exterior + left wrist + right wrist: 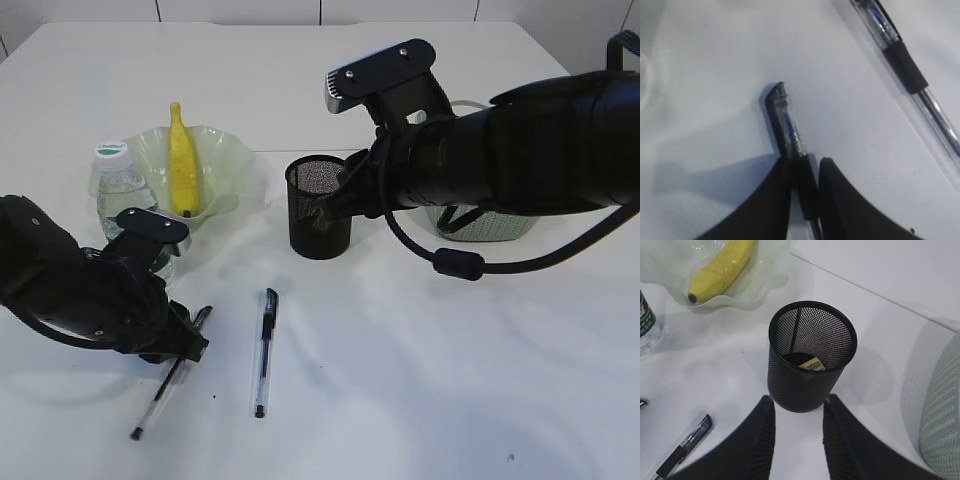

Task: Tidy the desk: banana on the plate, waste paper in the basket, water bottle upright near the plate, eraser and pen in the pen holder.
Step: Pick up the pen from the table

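Note:
A clear pen with a black cap (170, 380) lies on the table at the front left. My left gripper (185, 345) is still part open around its black grip, low at the table; the left wrist view shows the cap end (785, 125) sticking out past my jaws (807, 167). A second pen (264, 350) (910, 75) lies just to the right. The black mesh pen holder (320, 210) (810, 355) stands mid-table with the eraser (813, 364) inside. My right gripper (799, 405) is open, its fingertips up by the holder's rim. The banana (181, 160) lies on the plate (235, 165). The water bottle (122, 185) stands upright beside the plate.
The pale green basket (490, 225) (945, 420) sits to the right of the holder, mostly hidden behind my right arm; its inside does not show. No waste paper is in view.

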